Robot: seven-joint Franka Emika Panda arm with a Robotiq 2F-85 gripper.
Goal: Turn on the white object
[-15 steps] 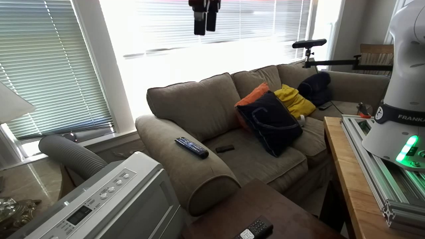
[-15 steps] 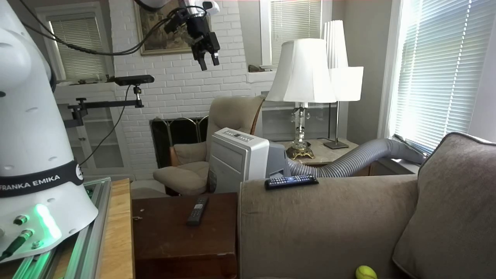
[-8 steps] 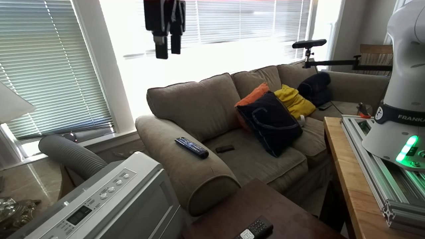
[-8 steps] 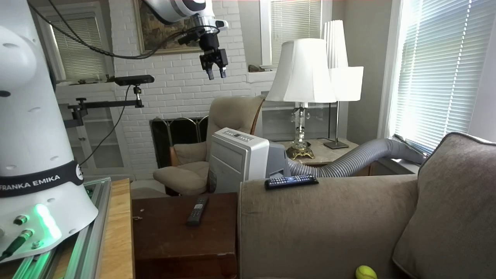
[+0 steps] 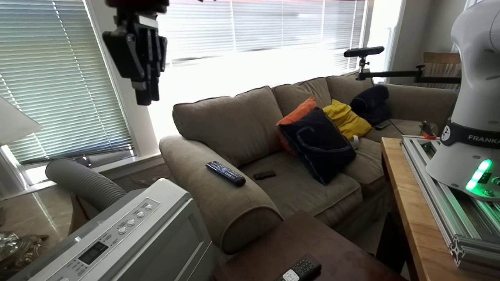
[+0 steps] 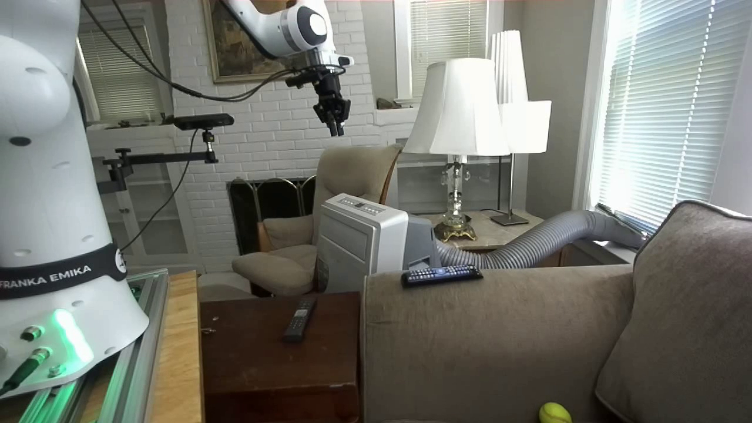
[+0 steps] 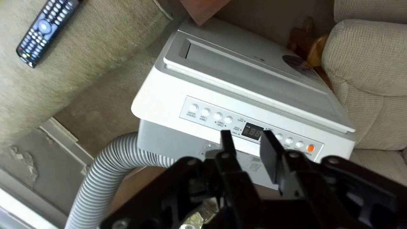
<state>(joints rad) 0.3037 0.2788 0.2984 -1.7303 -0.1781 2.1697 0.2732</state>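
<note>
The white object, a boxy appliance (image 7: 159, 92), fills the middle of the wrist view with its top panel facing my camera. On that panel are a dark display (image 7: 251, 131) with faint grey digits, several round white buttons (image 7: 217, 116) and an orange button (image 7: 310, 148) near the right end. My gripper (image 7: 246, 133) hangs above it, fingers pointing down, a narrowed gap between them and nothing held. The appliance (image 6: 346, 241) stands well below the gripper (image 6: 336, 130) in an exterior view, clearly apart from it. The gripper (image 5: 147, 97) also shows against the window in an exterior view.
A ribbed grey hose (image 6: 529, 241) runs from the appliance to the window. Beside it are a sofa arm (image 6: 499, 317) with a remote (image 6: 442, 275), a brown chest (image 6: 276, 358) with another remote (image 6: 299, 320), an armchair (image 6: 352, 170) and a lamp (image 6: 458, 111).
My gripper has come down, moving leftward in an exterior view toward the space above the appliance. Its fingers have drawn closer together. The appliance and furniture have not moved.
</note>
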